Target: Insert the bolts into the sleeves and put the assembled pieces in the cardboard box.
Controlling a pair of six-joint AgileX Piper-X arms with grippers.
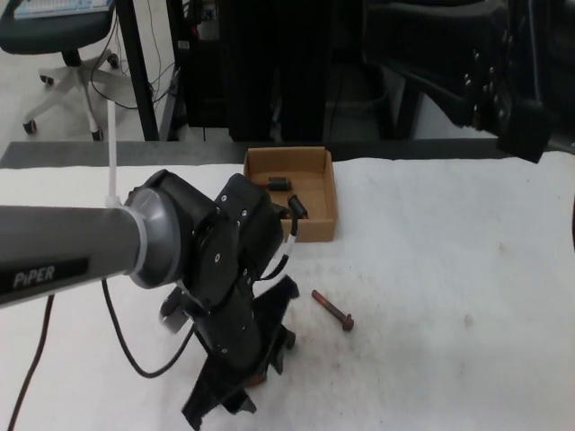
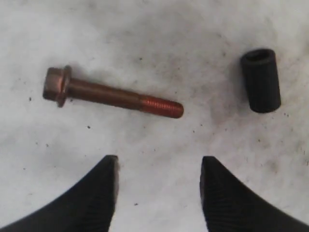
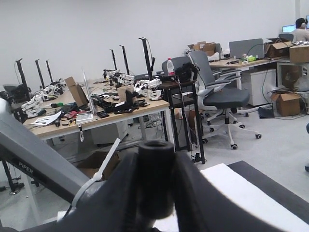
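Bolt (image 2: 113, 94) lying bare on the worktop (image 2: 145, 29), sleeve (image 2: 261, 80) nearby but apart, not yet joined; left claw (image 2: 158, 186) spread wide, empty, just short of both. Right claw (image 3: 155, 193) up high, clamped on a second sleeve (image 3: 156, 159). High view adding the cardboard box (image 1: 316, 229), two dark pieces (image 1: 278, 182) already inside.

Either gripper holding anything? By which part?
Right gripper clamps a black sleeve by its sides, one end protruding. Left gripper is open and empty.

The bolt (image 2: 111, 94) is copper-brown, the sleeve (image 2: 261, 80) black, the cardboard box (image 1: 316, 230) tan.
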